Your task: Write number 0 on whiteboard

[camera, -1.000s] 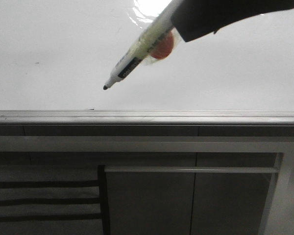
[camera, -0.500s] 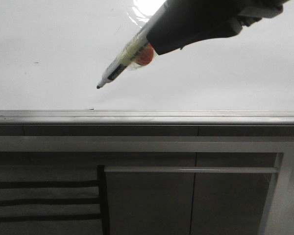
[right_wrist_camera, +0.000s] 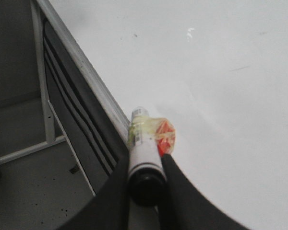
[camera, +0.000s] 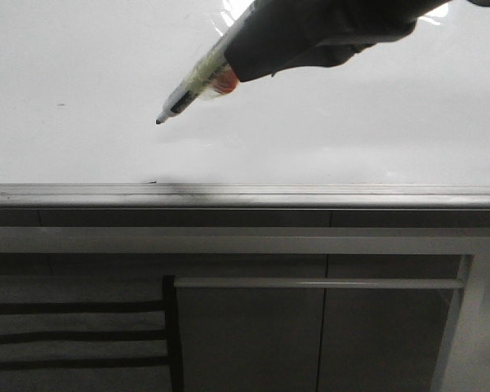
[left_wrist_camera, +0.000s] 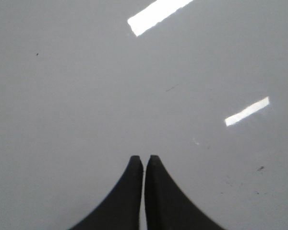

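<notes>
The whiteboard (camera: 82, 65) is a glossy white panel filling the upper front view, with a grey metal rail (camera: 245, 196) along its near edge. My right gripper (camera: 238, 59) reaches in from the upper right, shut on a white marker (camera: 198, 82) with orange tape. Its dark tip (camera: 158, 122) points down-left, close over the board; I cannot tell if it touches. In the right wrist view the marker (right_wrist_camera: 143, 158) sits between the fingers of the right gripper (right_wrist_camera: 145, 165). My left gripper (left_wrist_camera: 144, 158) is shut and empty over bare whiteboard (left_wrist_camera: 62, 96). No number 0 shows in any view.
An open metal frame with a horizontal crossbar lies below the rail, with grey floor seen through it. Dark slats (camera: 65, 335) are at the lower left. Bright glare strips (left_wrist_camera: 158, 14) and small dark specks (left_wrist_camera: 260, 168) mark the board.
My right gripper has moved left and farther over the board, carrying the marker. The tip shifted left and up in the front view.
</notes>
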